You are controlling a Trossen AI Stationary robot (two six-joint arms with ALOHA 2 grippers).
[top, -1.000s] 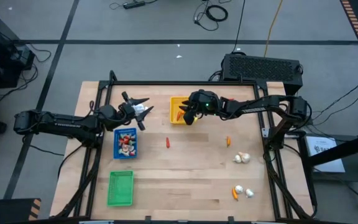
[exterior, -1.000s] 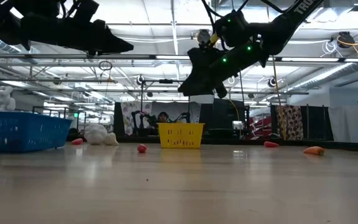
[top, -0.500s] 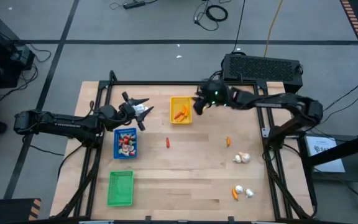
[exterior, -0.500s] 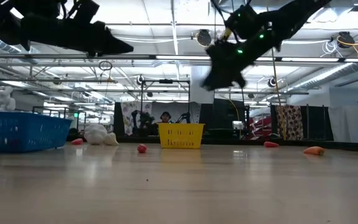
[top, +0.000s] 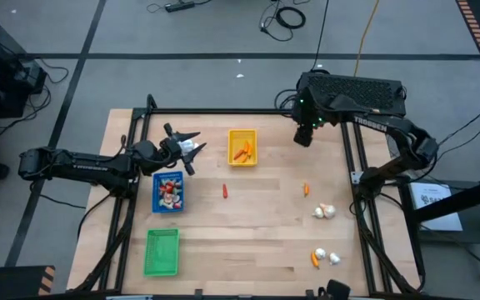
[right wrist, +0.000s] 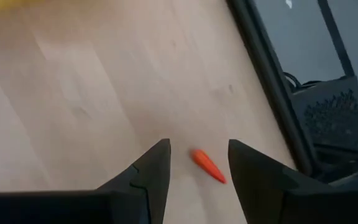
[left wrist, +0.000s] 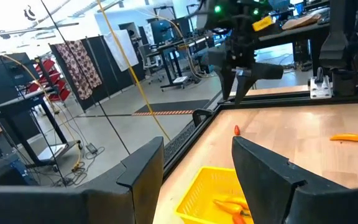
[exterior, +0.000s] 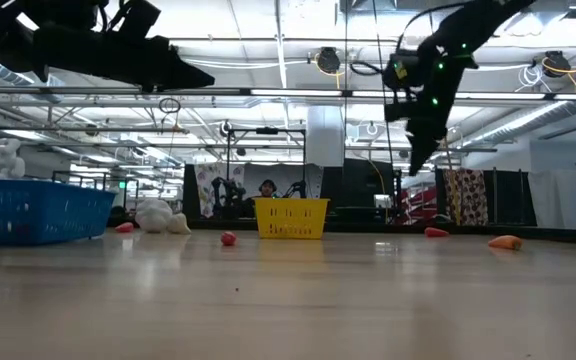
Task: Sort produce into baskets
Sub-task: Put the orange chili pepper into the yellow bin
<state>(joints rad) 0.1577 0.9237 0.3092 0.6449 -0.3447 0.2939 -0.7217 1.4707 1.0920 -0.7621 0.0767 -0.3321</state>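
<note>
Sorting partly done: small yellow plastic tray (top: pixel 242 147) and blue tray (top: pixel 167 191) hold pieces, green tray (top: pixel 162 252) bare; slim orange carrot pieces (top: pixel 306 189) and whitish bulbs (top: pixel 324 212) remain loose; left gripper (top: pixel 186 143) and right gripper (top: pixel 303 137) both parted, holding nothing.

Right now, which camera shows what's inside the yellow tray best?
The high view: it looks straight down into the yellow tray, showing orange pieces inside. The left wrist view catches only one corner, with pieces. The low view shows just its side wall. The right wrist view shows only a yellow blur at its edge.

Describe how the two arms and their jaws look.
Both arms are dark, slim and jointed, with pale lettering along their links. The right gripper shows small green lights on its wrist; the left gripper has pale parts. Each ends in two dark, flat, tapered jaws.
</note>
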